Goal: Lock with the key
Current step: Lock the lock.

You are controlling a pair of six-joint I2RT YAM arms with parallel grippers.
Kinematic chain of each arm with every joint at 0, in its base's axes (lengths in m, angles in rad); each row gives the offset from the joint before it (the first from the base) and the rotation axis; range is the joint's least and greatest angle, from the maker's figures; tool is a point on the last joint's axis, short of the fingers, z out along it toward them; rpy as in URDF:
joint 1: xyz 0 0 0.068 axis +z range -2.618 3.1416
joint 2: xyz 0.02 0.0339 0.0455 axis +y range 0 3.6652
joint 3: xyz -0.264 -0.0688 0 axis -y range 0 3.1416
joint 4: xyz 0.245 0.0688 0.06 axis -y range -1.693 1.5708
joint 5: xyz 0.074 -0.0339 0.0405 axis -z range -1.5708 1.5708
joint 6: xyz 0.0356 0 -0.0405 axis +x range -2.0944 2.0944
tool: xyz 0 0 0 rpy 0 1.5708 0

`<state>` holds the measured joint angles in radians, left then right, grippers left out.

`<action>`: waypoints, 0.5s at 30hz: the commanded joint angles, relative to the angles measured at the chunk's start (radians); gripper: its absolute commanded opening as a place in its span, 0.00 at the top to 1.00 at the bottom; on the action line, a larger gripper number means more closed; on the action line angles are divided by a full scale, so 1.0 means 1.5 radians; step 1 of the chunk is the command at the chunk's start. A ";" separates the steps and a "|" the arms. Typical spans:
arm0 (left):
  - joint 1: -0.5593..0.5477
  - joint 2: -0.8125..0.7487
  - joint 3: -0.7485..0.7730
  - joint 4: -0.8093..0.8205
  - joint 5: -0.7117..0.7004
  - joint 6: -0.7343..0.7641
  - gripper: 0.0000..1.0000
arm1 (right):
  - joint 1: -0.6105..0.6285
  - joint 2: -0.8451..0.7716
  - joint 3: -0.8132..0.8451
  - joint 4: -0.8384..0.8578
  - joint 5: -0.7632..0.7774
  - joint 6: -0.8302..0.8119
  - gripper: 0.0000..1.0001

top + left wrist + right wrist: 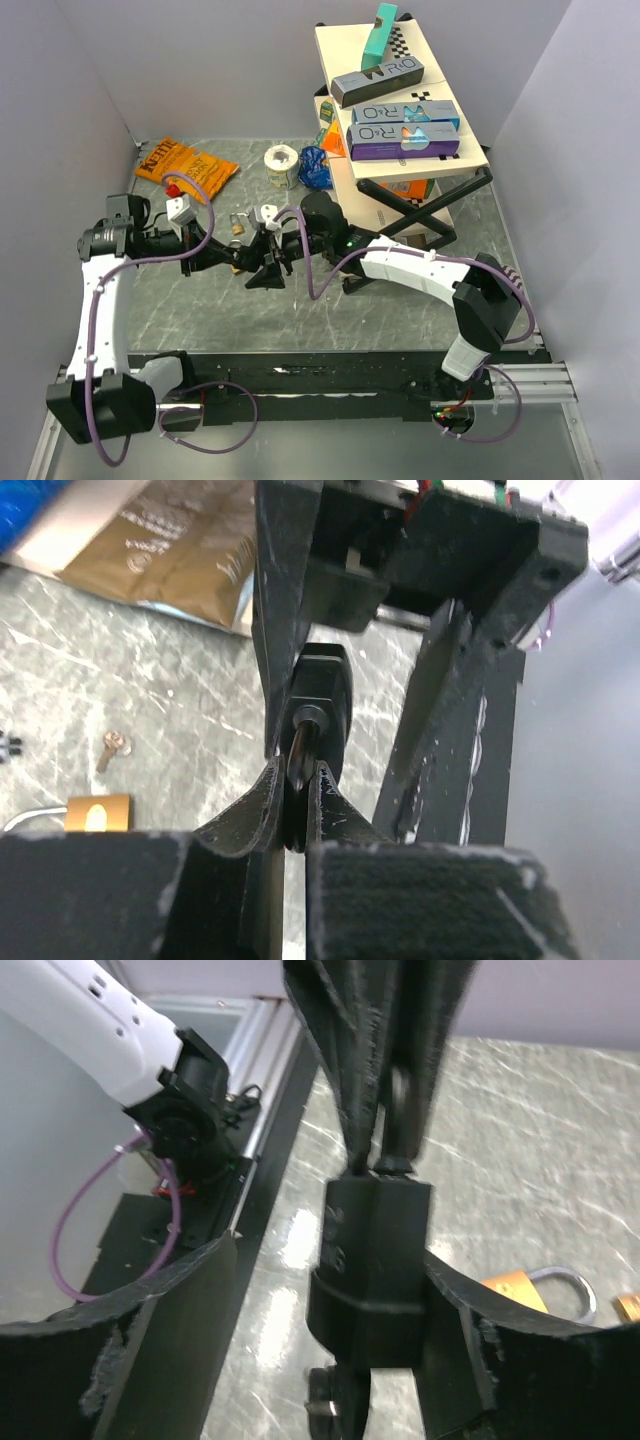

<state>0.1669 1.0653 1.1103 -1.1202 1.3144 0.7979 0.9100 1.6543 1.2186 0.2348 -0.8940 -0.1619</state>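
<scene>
A black padlock (375, 1260) hangs above the table between the two grippers, also visible as a dark block (325, 695) in the left wrist view. My left gripper (295, 770) is shut on the key (300, 730), whose blade runs into the end of the lock. In the top view it (232, 262) meets the right gripper (268, 256) mid-table. My right gripper (335, 1265) stands open around the lock body. Its left finger (170, 1330) is well clear, while the right finger (480, 1340) lies against the lock's side.
A brass padlock (510, 1290) and a small loose key (112, 745) lie on the marble-patterned table (400, 320). At the back are an orange chip bag (185, 165), a white tape roll (282, 160), a blue bag (315, 168) and stacked boxes (400, 100) on a black stand.
</scene>
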 commanded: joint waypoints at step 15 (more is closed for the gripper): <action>0.019 -0.082 -0.013 0.021 -0.002 0.028 0.99 | -0.030 -0.072 0.001 -0.124 0.019 -0.063 0.48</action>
<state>0.1913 0.9447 1.0801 -1.1439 1.2339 0.8429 0.8764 1.6169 1.2182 0.0715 -0.8589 -0.2333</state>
